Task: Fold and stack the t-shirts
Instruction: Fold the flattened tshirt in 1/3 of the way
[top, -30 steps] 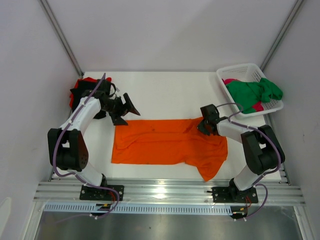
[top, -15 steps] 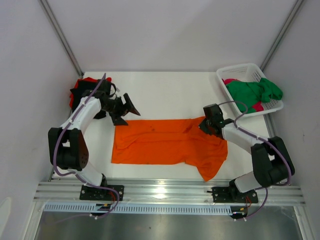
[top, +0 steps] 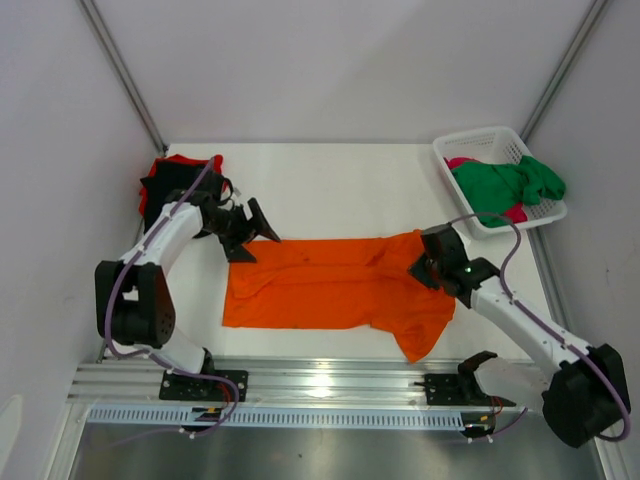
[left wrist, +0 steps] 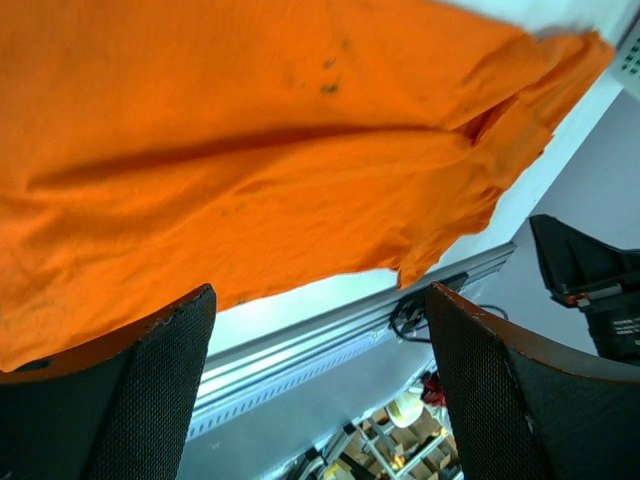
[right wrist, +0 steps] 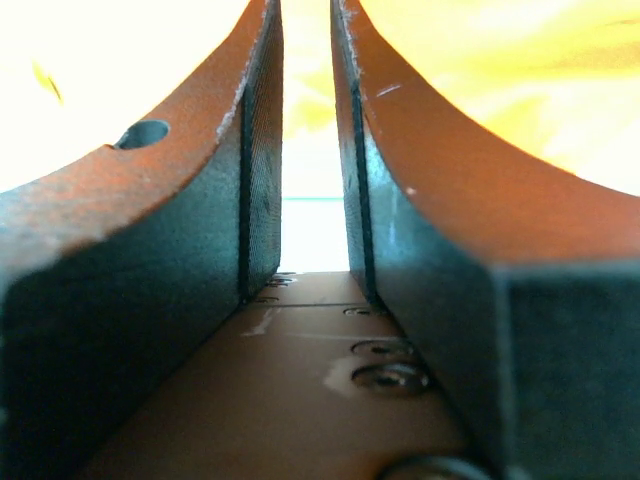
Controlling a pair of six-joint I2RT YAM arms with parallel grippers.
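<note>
Your right gripper is nearly closed, just a slit, at the far right corner of the bright orange cloth t-shirt, which lies wrinkly and spread on the white table. Can't tell if it's pinching. Left gripper gapes wide, empty, near the far left corner.

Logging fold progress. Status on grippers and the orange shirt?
Left gripper open, holding nothing. Right gripper near-shut at orange t-shirt corner, grasp unclear. Shirt spread wide. Nothing lying on it.
</note>
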